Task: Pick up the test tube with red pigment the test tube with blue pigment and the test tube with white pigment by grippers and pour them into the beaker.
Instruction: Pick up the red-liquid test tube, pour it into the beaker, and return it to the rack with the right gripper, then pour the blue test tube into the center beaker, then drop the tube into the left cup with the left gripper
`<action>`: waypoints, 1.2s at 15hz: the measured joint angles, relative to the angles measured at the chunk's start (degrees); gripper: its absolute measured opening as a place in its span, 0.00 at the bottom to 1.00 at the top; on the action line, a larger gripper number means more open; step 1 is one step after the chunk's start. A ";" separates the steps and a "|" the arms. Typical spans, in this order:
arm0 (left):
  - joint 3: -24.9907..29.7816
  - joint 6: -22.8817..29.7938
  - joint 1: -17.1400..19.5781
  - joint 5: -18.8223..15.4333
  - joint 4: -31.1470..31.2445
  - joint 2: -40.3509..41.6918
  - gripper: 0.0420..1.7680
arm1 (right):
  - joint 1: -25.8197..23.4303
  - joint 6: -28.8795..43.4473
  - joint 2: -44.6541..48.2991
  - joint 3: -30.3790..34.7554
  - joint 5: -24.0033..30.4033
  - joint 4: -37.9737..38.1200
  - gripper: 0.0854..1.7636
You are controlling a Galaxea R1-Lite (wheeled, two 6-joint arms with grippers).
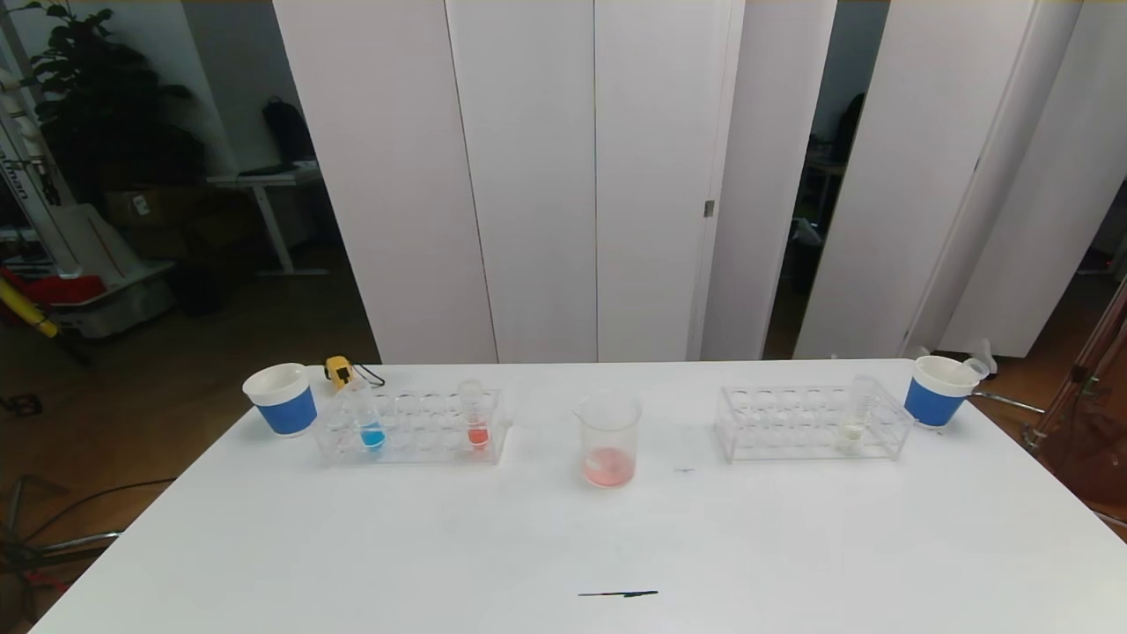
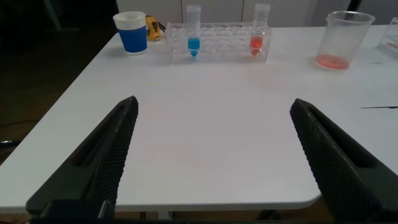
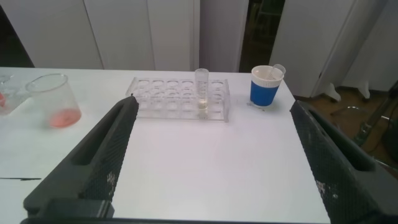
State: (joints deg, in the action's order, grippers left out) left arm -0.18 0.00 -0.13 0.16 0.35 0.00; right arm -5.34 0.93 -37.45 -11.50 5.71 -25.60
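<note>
**Both claws wide open and empty; tubes in their racks, beaker at centre**

A white worktop is seen before a row of white panels. The beaker stands upright near the middle of the worktop, and a thin layer of pink-red liquid is seen at its bottom.

To the left of the beaker a clear rack is placed. In it the test tube with blue pigment stands upright towards the rack's left end, and the test tube with red pigment stands upright towards its right end. A blue-and-white paper cup is set just left of this rack, and a small yellow object lies behind it at the far edge.

To the right of the beaker a second clear rack is placed. The test tube with white pigment stands upright in it, towards its right end. Another paper cup is set just right of that rack, near the far right corner. A short dark mark is seen on the near part of the worktop.

The left claw is held short of the worktop's near edge, on the left, its fingers spread wide and nothing between them. The right claw is held short of the near edge, on the right, likewise spread wide and holding nothing. Both are well apart from the racks and the beaker.
</note>
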 joint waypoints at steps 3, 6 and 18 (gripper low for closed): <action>0.00 0.00 0.00 -0.02 -0.02 0.00 0.99 | 0.24 0.28 11.48 1.90 -1.11 13.12 0.99; 0.00 0.00 0.00 0.00 0.02 0.00 0.99 | 3.34 0.94 20.46 2.44 -4.44 18.97 0.99; 0.00 0.00 -0.02 -0.02 0.00 0.00 0.99 | 5.58 -1.34 37.16 10.13 -5.71 28.88 0.99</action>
State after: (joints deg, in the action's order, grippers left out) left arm -0.18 0.00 -0.16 0.13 0.35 0.00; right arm 0.24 -0.41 -0.29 -1.37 0.00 3.28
